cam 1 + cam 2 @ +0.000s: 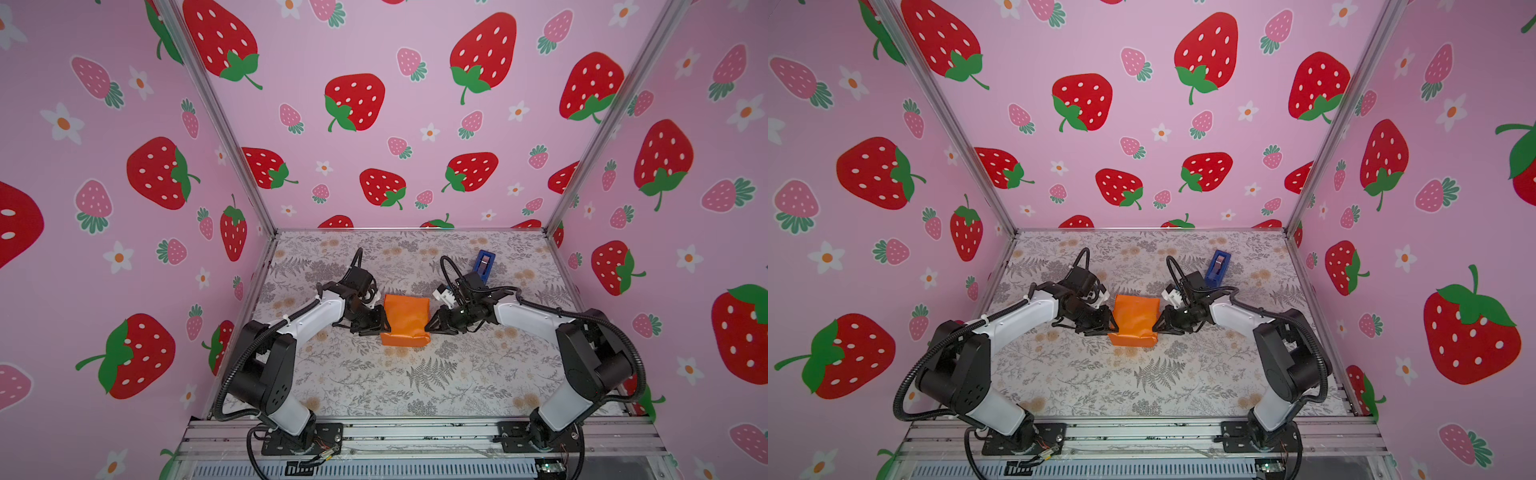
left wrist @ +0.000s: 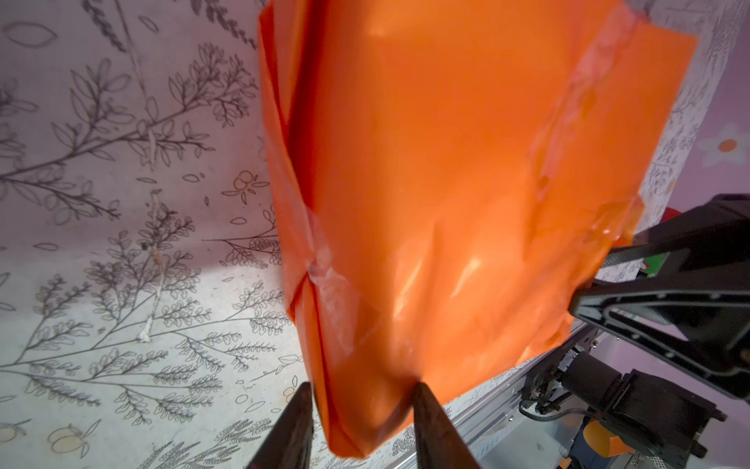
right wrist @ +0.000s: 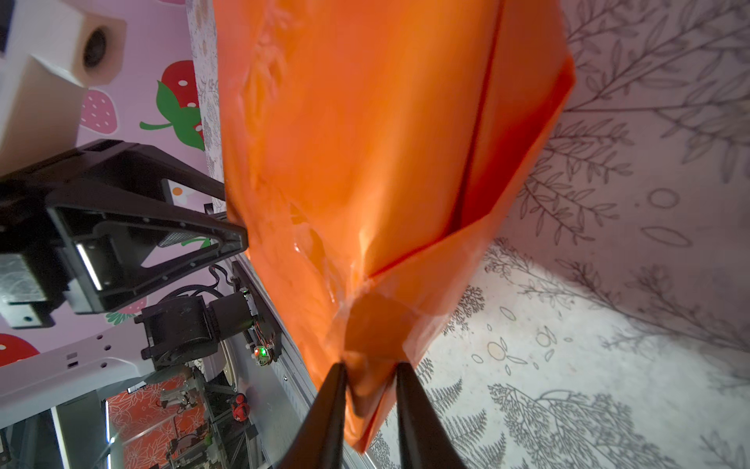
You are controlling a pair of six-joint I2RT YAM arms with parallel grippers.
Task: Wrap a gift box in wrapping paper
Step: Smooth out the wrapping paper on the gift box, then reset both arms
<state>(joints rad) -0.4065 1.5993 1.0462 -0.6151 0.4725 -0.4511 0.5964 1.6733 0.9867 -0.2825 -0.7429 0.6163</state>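
wrapping paper point(image 1: 405, 318) looks glossy, orange, creased, boxy.

Left arm point(image 1: 307, 318) and right arm point(image 1: 530, 320), white and black, rise from bases at the near edge of the surface point(image 1: 415, 386), with their elbows outward and forearms converging on its middle. The left gripper point(image 1: 385, 325) and right gripper point(image 1: 428, 326) face each other, held low. The left fingers point(image 2: 292, 426) clasp one end of the glossy orange wrapping paper point(image 1: 405, 318). The right fingers point(image 3: 422, 418) pinch a fold at the opposite end.
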